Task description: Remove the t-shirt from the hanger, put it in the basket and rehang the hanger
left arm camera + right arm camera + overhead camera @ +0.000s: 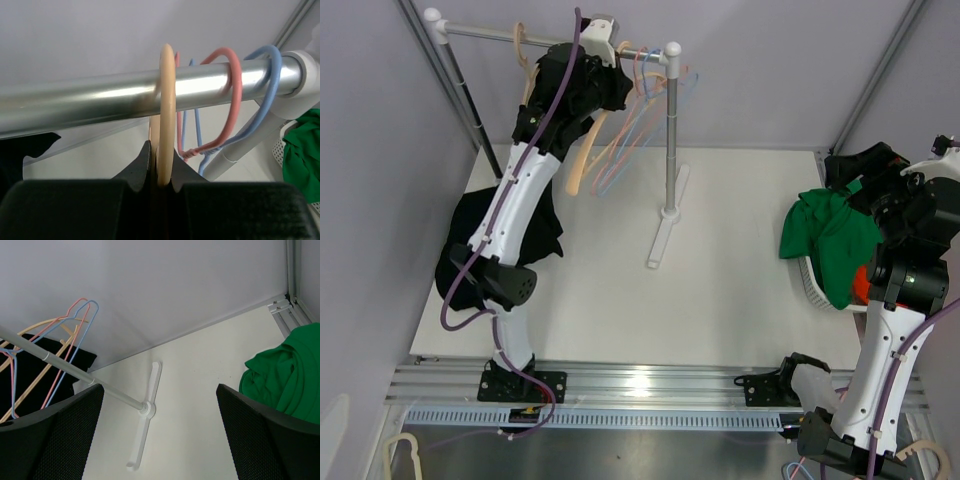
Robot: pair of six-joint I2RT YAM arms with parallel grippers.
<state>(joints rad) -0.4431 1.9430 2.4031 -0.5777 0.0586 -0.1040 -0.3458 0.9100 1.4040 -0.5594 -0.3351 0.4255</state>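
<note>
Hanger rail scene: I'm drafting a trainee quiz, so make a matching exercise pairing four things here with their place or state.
Things: 1 cream hanger; 2 green t-shirt; 3 black garment; 4 right gripper.
States: A open, empty; B heaped on the table, left side; C hooked over the rail, pinched by the left gripper; D draped over the white basket.
Pairs: 1-C; 2-D; 3-B; 4-A.

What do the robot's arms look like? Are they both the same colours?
Yes, both match. The left arm and right arm have smooth white shells with chunky black joints. A thin purple cable runs along each one. The jaws are black, and the right arm's have a dotted surface.
</note>
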